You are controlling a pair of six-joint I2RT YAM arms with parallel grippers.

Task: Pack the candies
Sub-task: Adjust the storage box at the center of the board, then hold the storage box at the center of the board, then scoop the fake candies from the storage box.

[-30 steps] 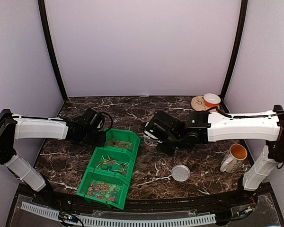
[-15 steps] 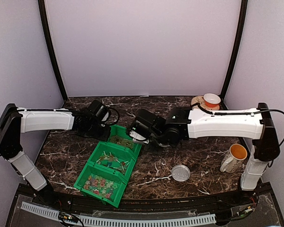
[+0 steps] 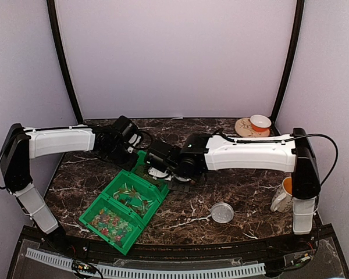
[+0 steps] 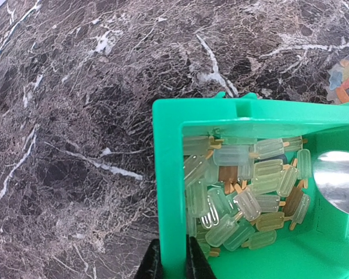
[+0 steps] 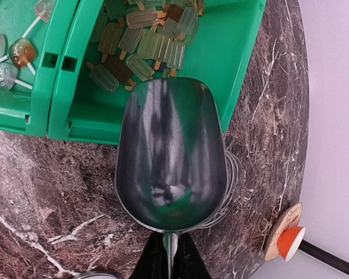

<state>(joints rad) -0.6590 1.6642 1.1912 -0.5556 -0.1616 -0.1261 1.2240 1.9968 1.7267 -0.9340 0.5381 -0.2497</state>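
Note:
A row of three joined green bins [image 3: 123, 204] lies slantwise on the marble. The far bin [image 4: 166, 174] holds pale yellow-green and brown popsicle-shaped candies [image 4: 244, 192] [image 5: 145, 40]. The middle bin has lollipop candies [image 5: 6, 52] [image 3: 134, 199], and red and green candies [image 3: 107, 221] fill the near one. My left gripper [image 4: 171, 258] [image 3: 132, 158] is shut on the far bin's end wall. My right gripper [image 5: 170, 247] [image 3: 163, 167] is shut on the handle of an empty metal scoop [image 5: 171, 154], whose mouth hangs over the far bin's edge.
A clear jar [image 5: 235, 180] stands on the table under the scoop, just beside the far bin. Its grey lid [image 3: 222, 213] lies at the front right. A mug [image 3: 284, 196] stands by the right arm's base. An orange bowl [image 3: 260, 122] sits on a coaster at the back right.
My left gripper has pulled the far bin's end towards the back, swinging the whole row more slantwise. My right gripper has carried the scoop left, from beside the jar to over the far bin.

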